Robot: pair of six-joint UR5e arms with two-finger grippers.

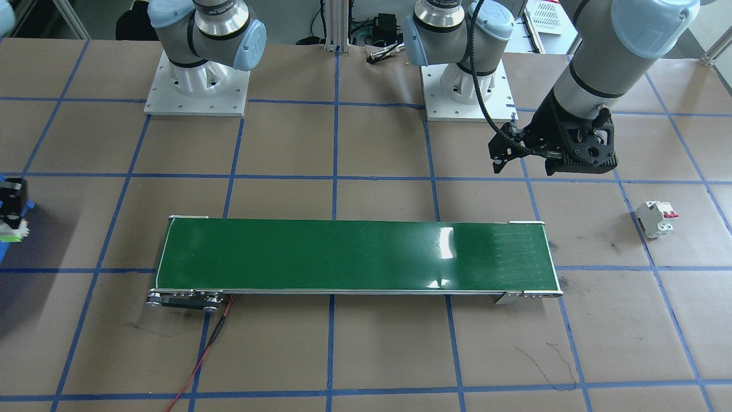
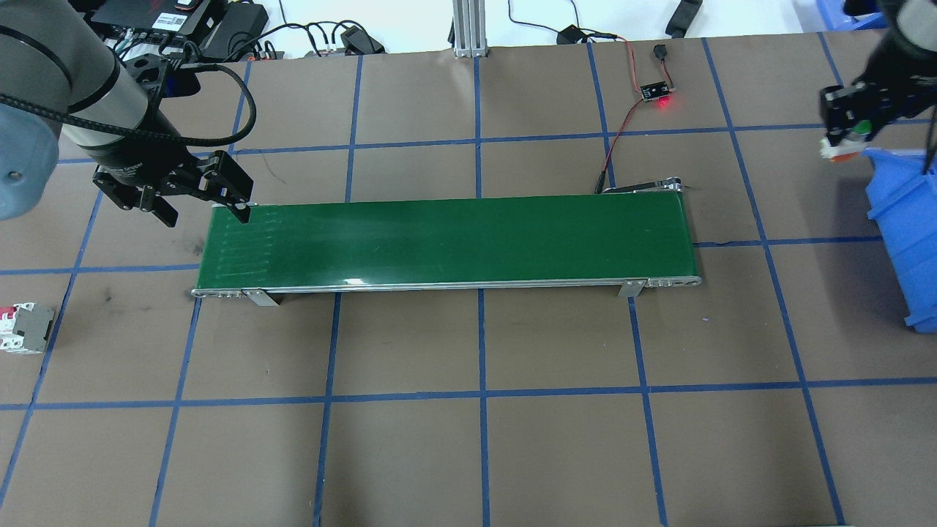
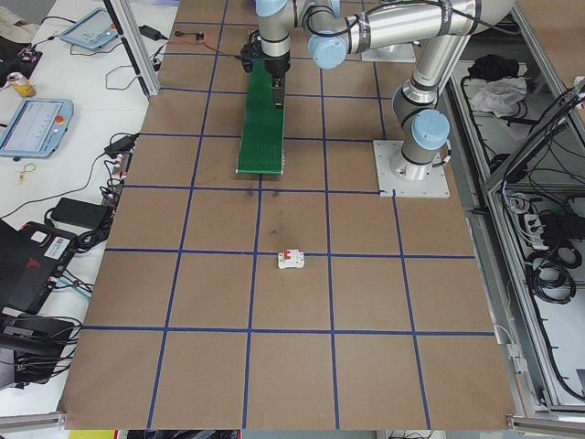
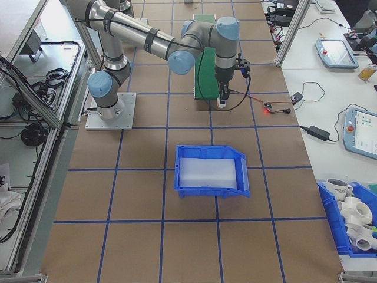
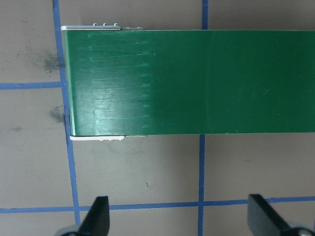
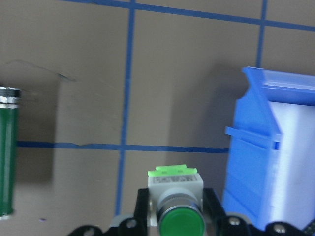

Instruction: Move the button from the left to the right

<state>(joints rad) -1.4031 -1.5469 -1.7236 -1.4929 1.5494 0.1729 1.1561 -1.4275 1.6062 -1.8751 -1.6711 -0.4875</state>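
Note:
The button (image 6: 176,196), a round green cap on a white and light-green body, sits between the fingers of my right gripper (image 6: 176,209), which is shut on it. From overhead, that gripper (image 2: 842,135) hangs above the brown table just left of the blue bin (image 2: 904,219), past the right end of the green conveyor belt (image 2: 446,241). My left gripper (image 5: 179,216) is open and empty. It hovers at the far edge of the belt's left end (image 2: 203,211).
A white circuit breaker with red toggles (image 2: 22,329) lies on the table left of the belt. A small board with a red light (image 2: 656,91) and its wires lie behind the belt's right end. Blue tape lines grid the table.

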